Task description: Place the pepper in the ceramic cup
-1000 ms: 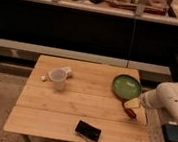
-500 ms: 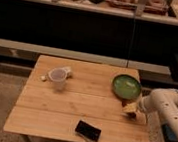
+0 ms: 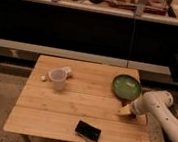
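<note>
The ceramic cup (image 3: 57, 77) is pale whitish-grey and stands upright on the left part of the wooden table (image 3: 76, 109). My gripper (image 3: 126, 111) is at the end of the white arm (image 3: 155, 106). It sits low over the table's right side, just below the round green dish (image 3: 126, 85) and far to the right of the cup. The pepper shows only in part; the spot under the gripper is partly hidden.
Small white lumps lie by the cup, one to its left (image 3: 43, 78) and one behind it (image 3: 67, 71). A flat black object (image 3: 88, 131) lies near the table's front edge. A dark shelf unit stands behind the table.
The arm has come lower and slightly left over the table's right side. The dark red pepper that showed at the gripper a second ago is still partly visible.
</note>
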### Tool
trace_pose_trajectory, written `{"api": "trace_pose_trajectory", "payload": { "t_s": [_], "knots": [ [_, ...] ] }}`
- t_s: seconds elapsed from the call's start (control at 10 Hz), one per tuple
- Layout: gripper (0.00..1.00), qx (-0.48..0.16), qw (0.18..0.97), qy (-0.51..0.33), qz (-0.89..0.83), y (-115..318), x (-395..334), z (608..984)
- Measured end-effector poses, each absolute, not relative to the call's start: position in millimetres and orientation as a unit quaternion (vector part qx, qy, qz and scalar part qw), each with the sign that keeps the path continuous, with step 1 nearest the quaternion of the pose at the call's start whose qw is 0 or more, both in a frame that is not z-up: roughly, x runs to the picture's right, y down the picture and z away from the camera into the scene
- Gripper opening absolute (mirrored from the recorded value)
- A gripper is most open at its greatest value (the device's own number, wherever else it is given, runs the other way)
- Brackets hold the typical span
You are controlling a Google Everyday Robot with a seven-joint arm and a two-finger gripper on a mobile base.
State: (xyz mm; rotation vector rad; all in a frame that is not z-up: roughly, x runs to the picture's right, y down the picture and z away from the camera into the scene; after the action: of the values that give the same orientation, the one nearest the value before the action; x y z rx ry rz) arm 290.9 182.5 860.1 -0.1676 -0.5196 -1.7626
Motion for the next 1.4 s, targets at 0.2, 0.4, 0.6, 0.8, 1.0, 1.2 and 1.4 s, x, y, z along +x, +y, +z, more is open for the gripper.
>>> {"api": "trace_pose_trajectory", "payload": {
  "t_s": [0.2, 0.4, 0.6, 0.8, 1.0, 1.2, 1.4],
  "knots": [
    [0.45, -0.070, 0.598, -0.232, -0.764, 187, 285, 861],
    [0.24, -0.057, 0.588, -0.252, -0.766, 193, 267, 856],
    [0.04, -0.026, 0.581, -0.284, -0.763, 194, 233, 843],
    [0.00, 0.032, 0.572, -0.308, -0.759, 163, 184, 815],
    [0.00, 0.097, 0.552, -0.322, -0.763, 121, 134, 780],
    [0.00, 0.145, 0.534, -0.329, -0.765, 81, 95, 766],
    [0.00, 0.167, 0.531, -0.330, -0.762, 52, 67, 780]
  ]
}}
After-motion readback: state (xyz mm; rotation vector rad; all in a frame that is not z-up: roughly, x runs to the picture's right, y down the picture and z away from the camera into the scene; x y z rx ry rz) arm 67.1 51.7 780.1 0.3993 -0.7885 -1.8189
